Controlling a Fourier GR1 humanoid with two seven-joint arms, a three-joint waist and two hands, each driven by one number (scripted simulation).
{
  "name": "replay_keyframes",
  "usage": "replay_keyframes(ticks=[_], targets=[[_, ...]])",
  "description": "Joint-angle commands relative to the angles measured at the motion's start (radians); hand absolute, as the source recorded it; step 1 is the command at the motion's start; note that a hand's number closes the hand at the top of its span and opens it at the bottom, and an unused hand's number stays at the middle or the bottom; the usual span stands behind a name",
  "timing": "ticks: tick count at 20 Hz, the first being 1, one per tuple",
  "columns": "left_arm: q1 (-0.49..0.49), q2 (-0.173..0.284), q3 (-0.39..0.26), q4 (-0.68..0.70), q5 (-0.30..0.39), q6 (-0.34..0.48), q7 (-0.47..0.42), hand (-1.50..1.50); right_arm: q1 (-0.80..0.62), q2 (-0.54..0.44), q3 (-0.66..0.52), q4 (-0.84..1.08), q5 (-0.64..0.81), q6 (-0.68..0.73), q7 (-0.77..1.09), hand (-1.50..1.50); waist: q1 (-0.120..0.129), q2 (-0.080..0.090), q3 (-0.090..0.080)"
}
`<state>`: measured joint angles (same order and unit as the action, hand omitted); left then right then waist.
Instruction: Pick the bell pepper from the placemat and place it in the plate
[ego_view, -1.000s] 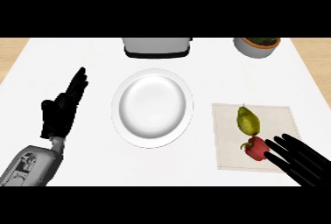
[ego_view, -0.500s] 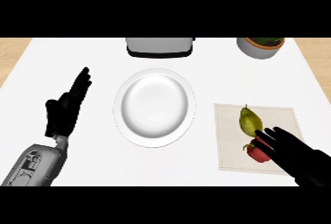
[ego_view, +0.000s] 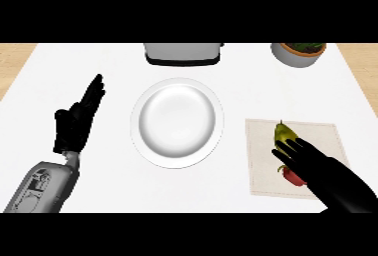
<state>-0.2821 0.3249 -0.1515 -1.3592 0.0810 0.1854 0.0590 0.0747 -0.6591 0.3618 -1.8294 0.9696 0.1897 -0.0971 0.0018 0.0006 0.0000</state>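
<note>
A beige placemat (ego_view: 325, 135) lies right of the white plate (ego_view: 177, 121). On the placemat rest a yellow-green pear (ego_view: 284, 133) and a red bell pepper (ego_view: 291, 175), the pepper mostly hidden under my right hand (ego_view: 317, 167). That hand covers the pepper from the near side, its fingers stretched over it and reaching the green pear's lower end. Whether the fingers curl round the pepper does not show. My left hand (ego_view: 77, 120) rests open at the left of the plate, fingers pointing away.
A grey toaster-like appliance (ego_view: 184, 53) stands at the counter's back middle. A pot with a plant (ego_view: 298, 53) sits at the back right. Wooden floor shows beyond both counter edges.
My right hand has slid left and forward over the placemat, covering more of the red pepper. The left hand has stayed where it was.
</note>
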Motion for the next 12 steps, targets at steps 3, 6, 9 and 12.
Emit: replay_keyframes(ticks=[3, 6, 9, 12], targets=[[0.010, -0.022, 0.023, -0.072, -0.037, -0.005, 0.056, 0.00, -0.068, 0.106, 0.023, 0.195, 0.117, -0.036, -0.045, -1.50, 0.001, 0.000, 0.000], [0.020, -0.051, 0.047, 0.003, -0.051, -0.050, -0.015, 0.00, -0.049, 0.096, -0.048, 0.208, 0.112, -0.031, -0.106, -1.50, -0.004, 0.000, 0.000], [0.009, -0.060, 0.072, 0.010, -0.069, -0.058, -0.017, 0.00, -0.077, 0.141, -0.050, 0.258, 0.159, -0.022, -0.103, -1.50, -0.003, 0.000, 0.000], [0.042, -0.062, 0.081, -0.048, -0.075, -0.080, 0.004, 0.00, -0.102, 0.165, -0.073, 0.326, 0.180, -0.038, -0.146, -1.50, -0.001, 0.000, 0.000]])
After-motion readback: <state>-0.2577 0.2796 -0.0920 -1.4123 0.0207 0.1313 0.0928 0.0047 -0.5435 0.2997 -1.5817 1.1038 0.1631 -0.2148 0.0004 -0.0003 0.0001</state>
